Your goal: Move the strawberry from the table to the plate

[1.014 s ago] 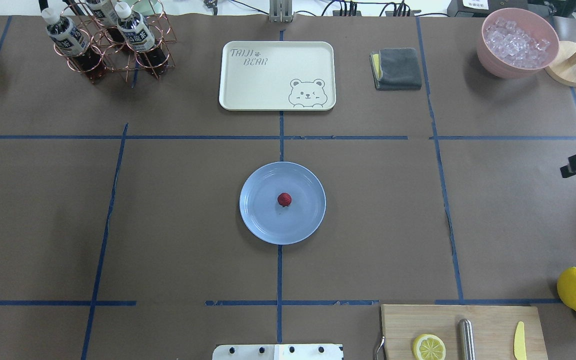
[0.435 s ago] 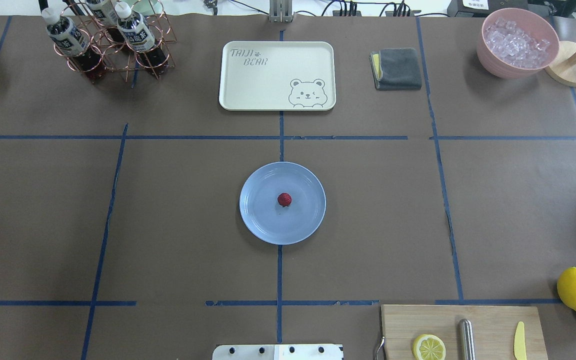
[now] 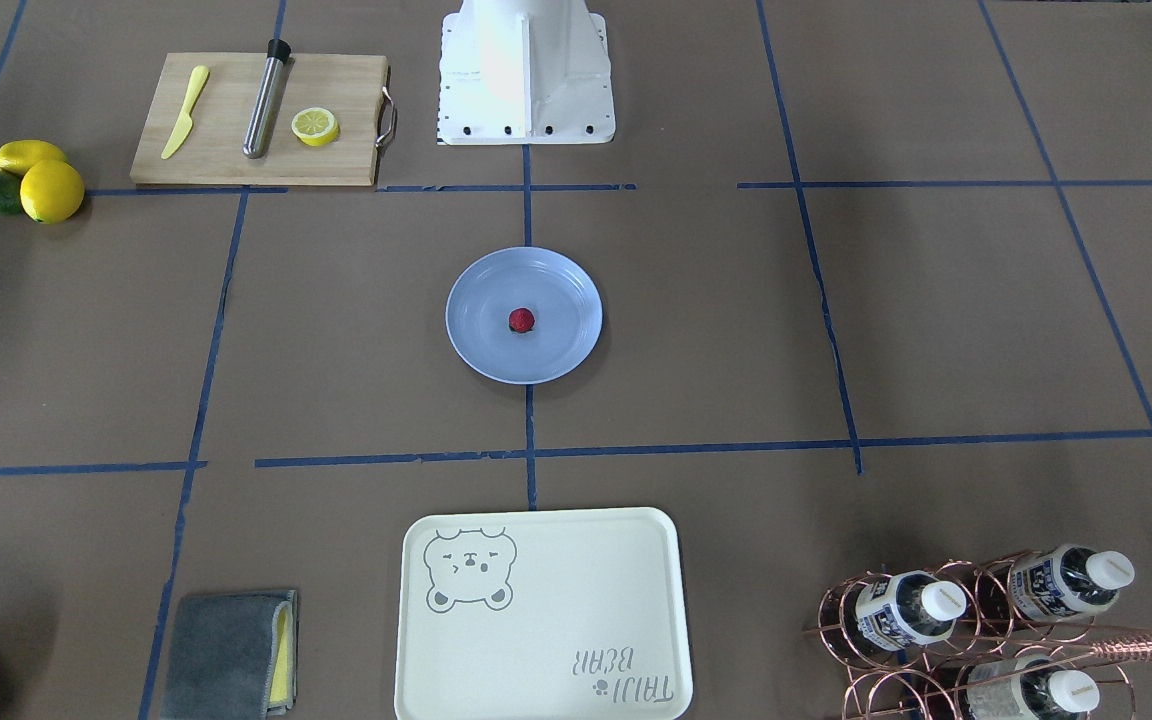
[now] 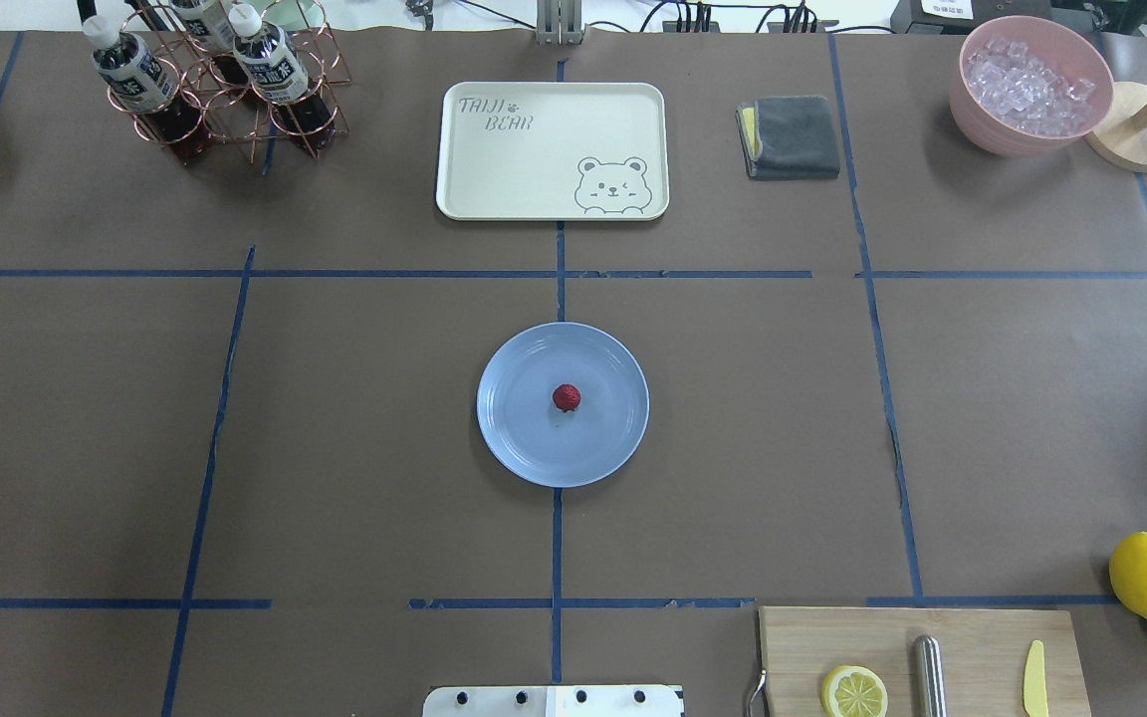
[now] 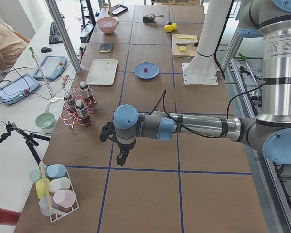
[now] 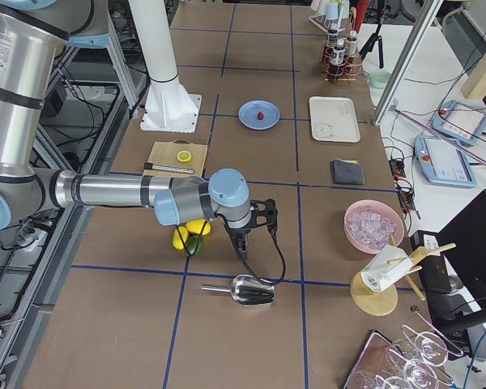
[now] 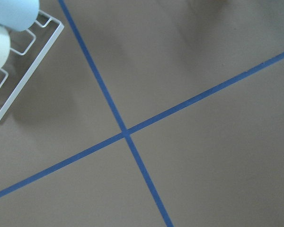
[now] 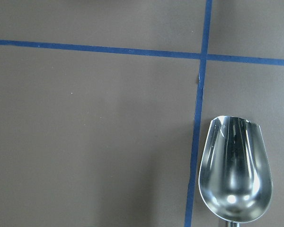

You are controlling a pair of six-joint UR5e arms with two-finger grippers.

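Whether my left pincer or right pincer is open, I cannot tell; well apart from both, the tiny dark-red bumpy strawberry sits in the round glossy light-blue plate.

White side desk with tablets, keyboard; slanted aluminium frame post

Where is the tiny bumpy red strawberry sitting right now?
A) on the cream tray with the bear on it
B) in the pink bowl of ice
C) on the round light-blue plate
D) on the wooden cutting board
C: the tiny dark-red strawberry lies near the middle of the round light-blue plate, as the front-facing view also shows.
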